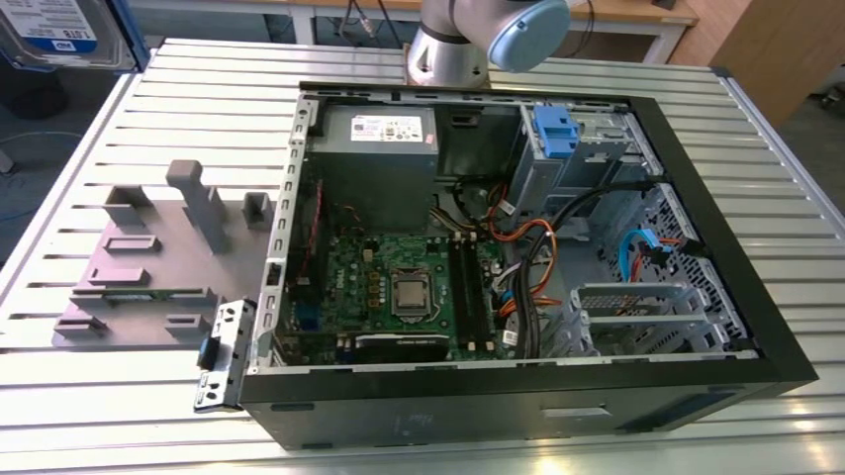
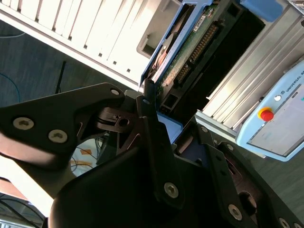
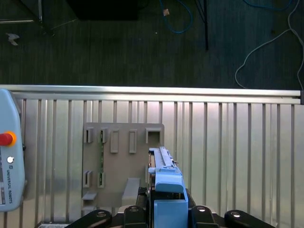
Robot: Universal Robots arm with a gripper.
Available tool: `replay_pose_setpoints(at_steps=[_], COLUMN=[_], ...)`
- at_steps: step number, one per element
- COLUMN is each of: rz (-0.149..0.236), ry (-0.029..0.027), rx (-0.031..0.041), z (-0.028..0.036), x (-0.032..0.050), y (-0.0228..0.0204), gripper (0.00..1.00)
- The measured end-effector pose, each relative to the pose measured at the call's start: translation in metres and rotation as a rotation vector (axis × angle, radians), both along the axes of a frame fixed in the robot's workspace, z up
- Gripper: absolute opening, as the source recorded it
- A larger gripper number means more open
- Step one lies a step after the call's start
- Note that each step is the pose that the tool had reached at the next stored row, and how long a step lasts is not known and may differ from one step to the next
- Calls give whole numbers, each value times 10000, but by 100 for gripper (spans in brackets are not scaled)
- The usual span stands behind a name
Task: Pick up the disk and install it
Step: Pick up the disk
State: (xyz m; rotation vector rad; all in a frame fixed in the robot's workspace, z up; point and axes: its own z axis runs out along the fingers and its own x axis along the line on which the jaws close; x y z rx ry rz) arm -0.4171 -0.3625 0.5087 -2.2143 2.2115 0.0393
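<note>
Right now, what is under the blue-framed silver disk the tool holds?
A grey slotted fixture plate on the ribbed aluminium table lies below the blue-framed silver disk; the plate area directly beneath it is covered.

Robotics lab or test workshop. A ribbed aluminium counter (image 1: 106, 119) carries an open desktop computer case (image 1: 528, 396), its motherboard (image 1: 396, 287) exposed, beside a grey moulded parts holder (image 1: 145, 257). A robot arm (image 1: 456, 45) rises behind the case. A control pendant (image 2: 280, 118) has a red stop button (image 2: 265, 114). Loose cables (image 3: 266, 42) trail over dark carpet (image 3: 118, 42).
</note>
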Motion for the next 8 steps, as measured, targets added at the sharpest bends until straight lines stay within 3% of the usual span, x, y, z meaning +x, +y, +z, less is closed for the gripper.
replay_pose_setpoints(at_steps=[8], rz=[0], ry=[0], rx=[0], z=[0], x=[18], y=[0], gripper=[37])
